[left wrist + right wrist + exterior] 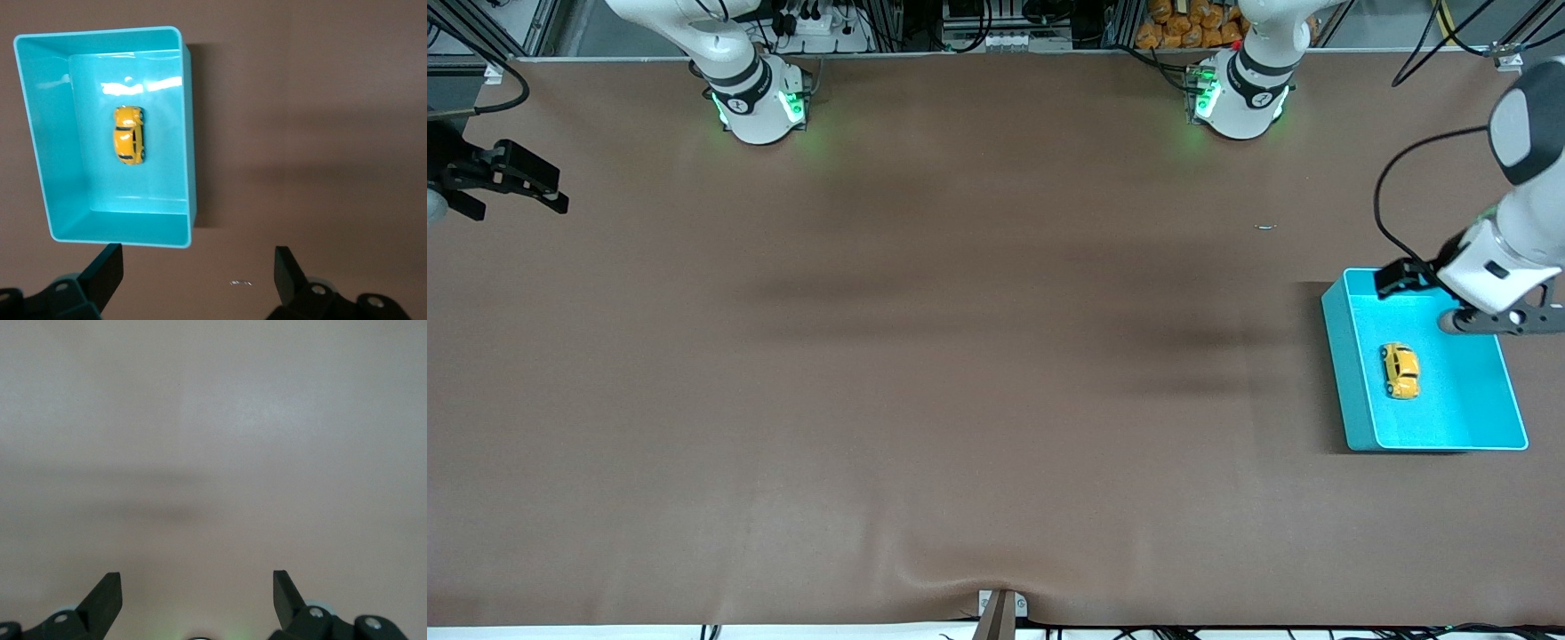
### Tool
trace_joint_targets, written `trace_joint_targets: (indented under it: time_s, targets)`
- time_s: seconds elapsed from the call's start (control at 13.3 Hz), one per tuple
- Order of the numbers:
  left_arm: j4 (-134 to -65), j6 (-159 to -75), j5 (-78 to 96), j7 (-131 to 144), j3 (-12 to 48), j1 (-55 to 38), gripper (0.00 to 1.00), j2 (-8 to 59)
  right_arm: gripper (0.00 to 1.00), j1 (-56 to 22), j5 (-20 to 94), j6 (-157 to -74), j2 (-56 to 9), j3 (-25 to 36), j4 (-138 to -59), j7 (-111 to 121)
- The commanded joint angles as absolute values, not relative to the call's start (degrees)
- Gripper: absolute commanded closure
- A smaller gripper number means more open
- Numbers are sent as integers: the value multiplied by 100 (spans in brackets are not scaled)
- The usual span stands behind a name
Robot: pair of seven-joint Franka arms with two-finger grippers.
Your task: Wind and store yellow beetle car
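Bench (960, 400) otherwise bare. Bin (1347, 373) at left arm's end, car (1400, 371) inside, long axis along bin's length. Left end effector (1467, 302) over bin's farther edge, wide open, empty; nearer arm. Right end effector (503, 182) parked, open, empty.

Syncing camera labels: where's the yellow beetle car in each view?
Front view: the yellow beetle car lies on the floor of the turquoise bin, toward the left arm's end of the table, left claw above the bin.
Left wrist view: car inside the bin, clear of its walls.
Right wrist view: not in it, only bare table.
Shared landmark: the turquoise bin, in the front and left wrist views.
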State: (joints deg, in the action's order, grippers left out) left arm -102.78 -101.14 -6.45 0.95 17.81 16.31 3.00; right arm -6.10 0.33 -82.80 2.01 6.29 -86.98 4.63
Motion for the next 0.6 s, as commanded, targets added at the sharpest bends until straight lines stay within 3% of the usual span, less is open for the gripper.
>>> trace_joint_targets:
  time_s: [0.0,0.23,0.53]
  targets:
    - [-9697,-9407,-300,210,1232,908,0,123,0,-510,26,-8358,360,536,-8859,492]
    - [-9098,-8782,-98,509,468,-41,0,114,0,-501,44,-8411,360,554,-8868,624]
    - [-9026,-8622,-70,546,387,-307,0,-298,0,-510,53,-8446,360,562,-8912,677]
